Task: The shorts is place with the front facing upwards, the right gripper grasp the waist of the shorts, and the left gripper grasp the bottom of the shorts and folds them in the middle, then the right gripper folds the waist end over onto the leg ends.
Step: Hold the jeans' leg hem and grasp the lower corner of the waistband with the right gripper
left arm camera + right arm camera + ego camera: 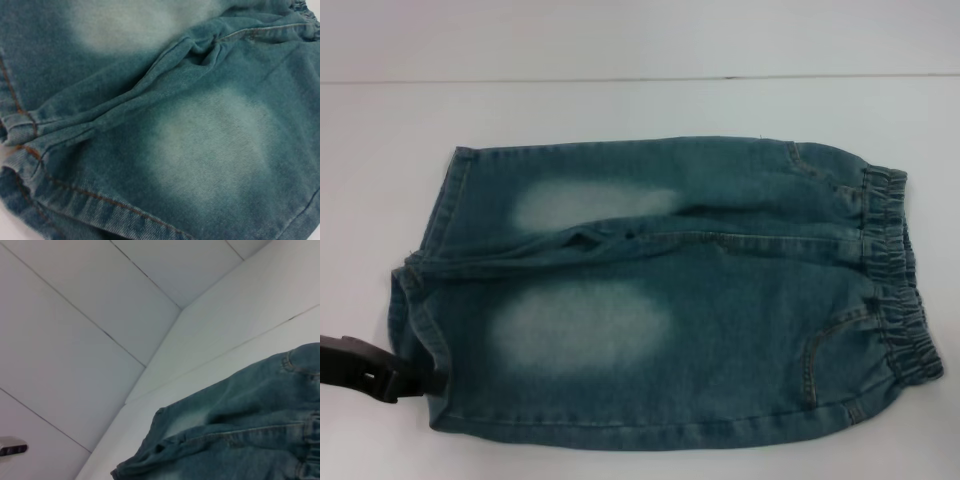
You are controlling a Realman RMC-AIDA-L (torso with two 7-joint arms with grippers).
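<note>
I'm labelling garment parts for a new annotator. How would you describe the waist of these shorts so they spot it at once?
On the white table lie blue-green washed denim shorts, spread flat. Follow them to the robot's right end: the waist is the puckered, gathered elastic band there. The opposite end's hems, where the black left pincer sits, are flat and straight-stitched.

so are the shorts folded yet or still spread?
Spread flat: shorts show both legs side by side, waist at the right, hems left. Left end effector at the near hem.
</note>
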